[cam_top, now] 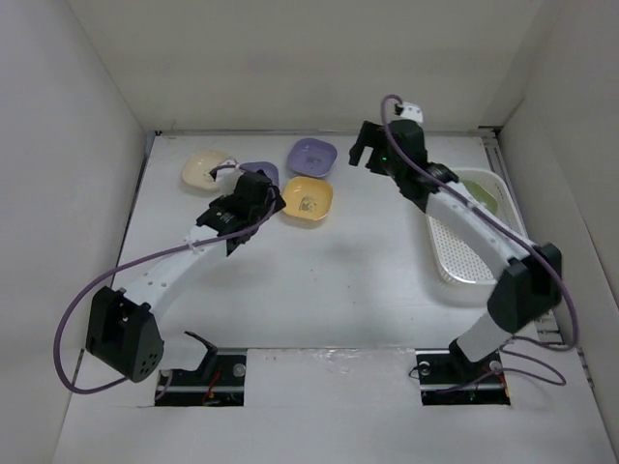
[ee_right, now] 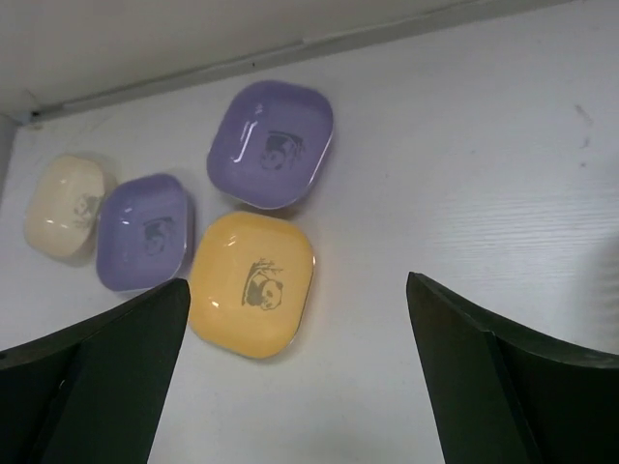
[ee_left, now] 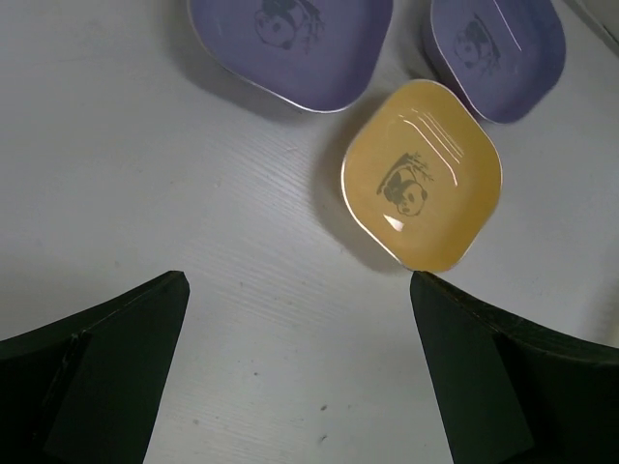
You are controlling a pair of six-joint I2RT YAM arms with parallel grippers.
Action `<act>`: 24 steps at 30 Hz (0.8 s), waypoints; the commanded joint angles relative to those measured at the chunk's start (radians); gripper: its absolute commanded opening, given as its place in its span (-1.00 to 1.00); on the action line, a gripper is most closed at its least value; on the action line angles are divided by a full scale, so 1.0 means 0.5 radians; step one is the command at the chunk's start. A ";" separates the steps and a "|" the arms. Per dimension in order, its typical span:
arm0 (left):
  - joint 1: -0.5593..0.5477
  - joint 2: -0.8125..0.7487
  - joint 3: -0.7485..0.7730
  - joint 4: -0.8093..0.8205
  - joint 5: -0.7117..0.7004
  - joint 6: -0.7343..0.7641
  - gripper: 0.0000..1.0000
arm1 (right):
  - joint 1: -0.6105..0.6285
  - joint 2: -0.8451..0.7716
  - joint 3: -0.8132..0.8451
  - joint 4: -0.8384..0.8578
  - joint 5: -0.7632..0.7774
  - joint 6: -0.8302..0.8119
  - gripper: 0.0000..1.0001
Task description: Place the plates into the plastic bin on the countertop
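Four plates lie at the back left of the countertop point(cam_top: 368, 261): a cream plate point(cam_top: 206, 167), two purple plates point(cam_top: 311, 157) point(cam_top: 259, 172), the left one partly hidden by my left arm, and a yellow-orange plate point(cam_top: 308, 200). The white plastic bin point(cam_top: 462, 253) stands at the right with a green plate point(cam_top: 481, 198) in its far end. My left gripper point(cam_top: 259, 196) point(ee_left: 300, 285) is open and empty, just short of the yellow-orange plate point(ee_left: 423, 174). My right gripper point(cam_top: 370, 147) point(ee_right: 295, 290) is open and empty, held above the table to the right of the yellow-orange plate point(ee_right: 253, 283).
White walls close in the table on the left, back and right. My right arm stretches over the bin's left side. In the right wrist view the cream plate point(ee_right: 66, 208) and both purple plates point(ee_right: 145, 232) point(ee_right: 271, 143) sit close together.
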 commanded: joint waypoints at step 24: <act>0.208 -0.265 -0.202 0.074 0.165 0.066 0.99 | 0.098 1.404 0.827 -0.371 -0.056 0.043 0.37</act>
